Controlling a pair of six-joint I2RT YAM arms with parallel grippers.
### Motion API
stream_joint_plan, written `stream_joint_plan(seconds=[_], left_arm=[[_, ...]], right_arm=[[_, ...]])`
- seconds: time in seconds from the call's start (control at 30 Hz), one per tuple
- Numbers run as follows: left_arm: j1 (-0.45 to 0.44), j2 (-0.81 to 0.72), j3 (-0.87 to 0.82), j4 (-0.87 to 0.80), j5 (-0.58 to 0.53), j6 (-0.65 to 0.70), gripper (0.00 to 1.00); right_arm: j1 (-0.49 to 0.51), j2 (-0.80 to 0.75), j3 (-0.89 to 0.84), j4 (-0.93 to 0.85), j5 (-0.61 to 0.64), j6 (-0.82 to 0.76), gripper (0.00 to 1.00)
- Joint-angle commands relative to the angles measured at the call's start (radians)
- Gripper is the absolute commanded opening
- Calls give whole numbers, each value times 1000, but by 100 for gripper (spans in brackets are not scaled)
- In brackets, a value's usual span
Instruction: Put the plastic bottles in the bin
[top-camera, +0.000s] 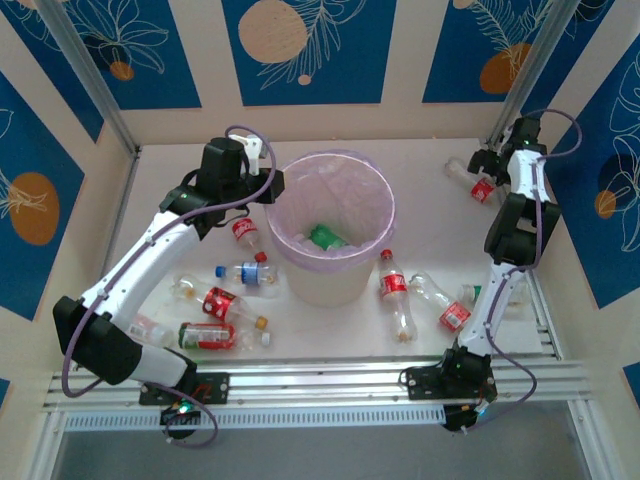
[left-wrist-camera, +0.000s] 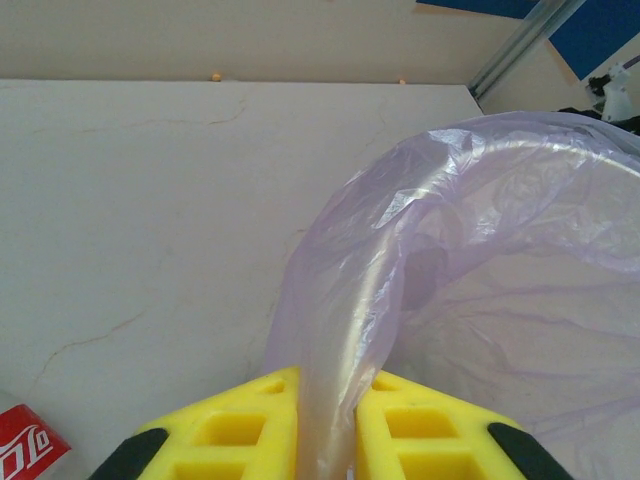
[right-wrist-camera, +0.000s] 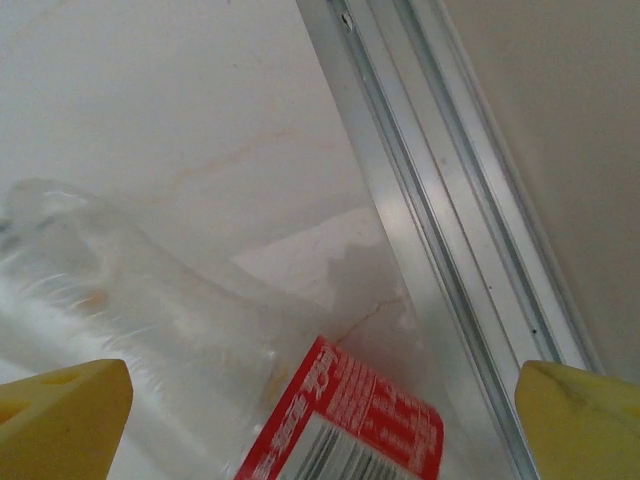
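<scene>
Bin liner (left-wrist-camera: 480, 250): thin translucent plastic film, glossy, crinkled. Table (left-wrist-camera: 150, 220): smooth matt top w/ faint veins. Bottle (right-wrist-camera: 150, 310): clear shiny plastic, glossy red label (right-wrist-camera: 345, 420). Rail (right-wrist-camera: 440, 200): brushed metal, semi-matt.

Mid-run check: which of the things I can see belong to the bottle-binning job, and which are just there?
Job:
- bin with its bag liner, pinched by the left gripper
- left-side bottles
- blue-labelled bottle
- right-side bottles
- corner bottle under the open right gripper

Just there:
- aluminium rail
- patterned wall panels
</scene>
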Motion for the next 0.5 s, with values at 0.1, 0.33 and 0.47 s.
stream_joint_plan(seconds=[0.1, 0.33, 0.47], left_arm=[[-5, -7, 24, -34, -40, 2, 19], [-5, -21, 23, -36, -45, 5, 19], [-5, -27, 21, -40, -47, 8, 19]], right_arm=[[6, 65, 76, -98, -114, -32, 97], [38, 27, -16, -132, -160, -72, 95], [56, -6, -75, -143, -182, -86, 95]])
